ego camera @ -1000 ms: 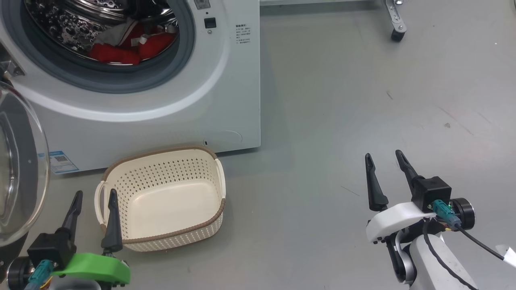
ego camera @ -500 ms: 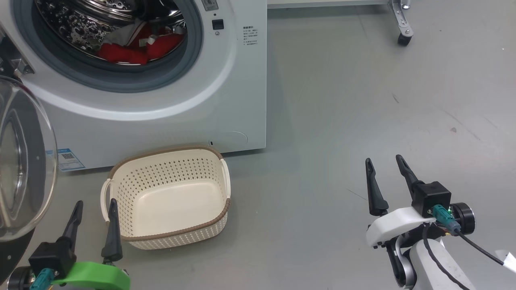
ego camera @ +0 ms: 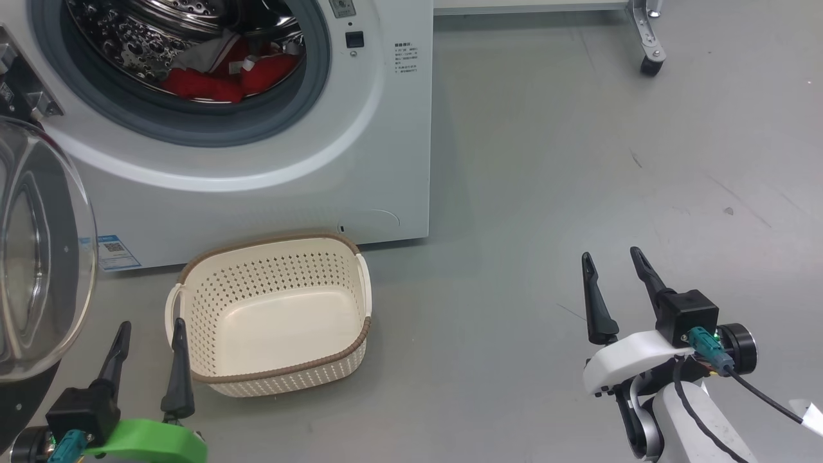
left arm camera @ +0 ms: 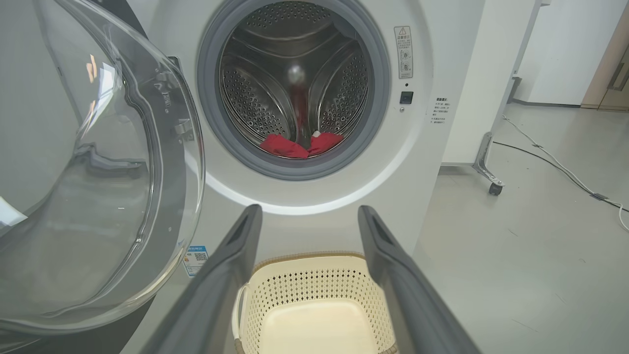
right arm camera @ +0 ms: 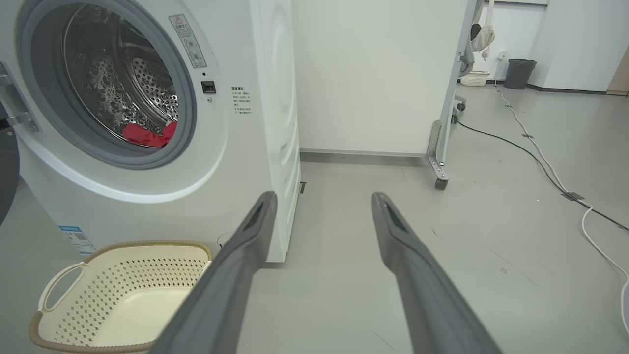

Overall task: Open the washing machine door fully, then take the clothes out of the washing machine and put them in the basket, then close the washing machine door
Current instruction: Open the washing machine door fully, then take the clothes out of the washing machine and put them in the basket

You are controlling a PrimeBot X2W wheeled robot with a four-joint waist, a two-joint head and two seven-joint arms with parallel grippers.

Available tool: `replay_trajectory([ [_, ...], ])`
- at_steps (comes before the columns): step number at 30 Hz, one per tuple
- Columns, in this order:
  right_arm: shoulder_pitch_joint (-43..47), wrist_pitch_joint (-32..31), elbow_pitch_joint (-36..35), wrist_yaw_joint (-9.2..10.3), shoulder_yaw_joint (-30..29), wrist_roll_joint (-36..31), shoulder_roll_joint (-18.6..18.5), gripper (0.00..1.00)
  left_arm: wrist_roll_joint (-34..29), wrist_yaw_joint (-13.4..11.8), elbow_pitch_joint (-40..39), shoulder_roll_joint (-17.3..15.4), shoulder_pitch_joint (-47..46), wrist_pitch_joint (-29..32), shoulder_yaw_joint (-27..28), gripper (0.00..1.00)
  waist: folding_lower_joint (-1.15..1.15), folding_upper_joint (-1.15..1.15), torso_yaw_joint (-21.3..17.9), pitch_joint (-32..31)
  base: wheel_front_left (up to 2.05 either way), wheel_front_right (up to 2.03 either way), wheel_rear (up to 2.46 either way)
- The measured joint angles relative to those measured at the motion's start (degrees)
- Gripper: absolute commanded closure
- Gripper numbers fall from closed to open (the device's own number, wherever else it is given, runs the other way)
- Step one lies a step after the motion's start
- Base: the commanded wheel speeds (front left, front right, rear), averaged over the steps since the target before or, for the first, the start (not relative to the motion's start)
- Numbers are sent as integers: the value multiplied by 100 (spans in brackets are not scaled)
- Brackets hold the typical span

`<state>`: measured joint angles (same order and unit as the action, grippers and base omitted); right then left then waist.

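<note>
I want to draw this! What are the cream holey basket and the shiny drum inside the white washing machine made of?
The cream rectangular basket looks like moulded plastic: smooth, slightly glossy, with neat rows of holes; its brown rim only looks woven. The silvery drum inside the white washing machine seems polished steel: mirror-bright and perforated.

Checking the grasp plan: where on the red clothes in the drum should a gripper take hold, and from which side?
Pinch a raised red fold of the clothes, coming straight in through the mouth of the washing machine and slightly downward. They lie crumpled low in the drum near its front lip, and the washing machine door is swung aside to the left.
</note>
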<state>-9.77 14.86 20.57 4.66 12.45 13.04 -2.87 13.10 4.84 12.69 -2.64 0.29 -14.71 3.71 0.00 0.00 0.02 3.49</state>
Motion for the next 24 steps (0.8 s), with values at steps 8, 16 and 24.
replay_trajectory([
  [8, 0, 0, -14, -5, -14, -9, 1, 0, -1, 0, -16, 10, 1, 0, 15, 0, 0, 0, 24, 11, 0, 0, 0],
  [16, 5, 0, -14, -7, -27, -9, 3, 0, -16, 0, -1, 21, 2, 0, 57, 0, 0, 0, 59, 13, 13, -13, 0],
  [24, 68, 0, -14, -7, -32, -10, 3, 0, -16, -1, 5, 26, 2, 0, 134, 0, 0, 0, 91, 37, 45, -45, 0],
])
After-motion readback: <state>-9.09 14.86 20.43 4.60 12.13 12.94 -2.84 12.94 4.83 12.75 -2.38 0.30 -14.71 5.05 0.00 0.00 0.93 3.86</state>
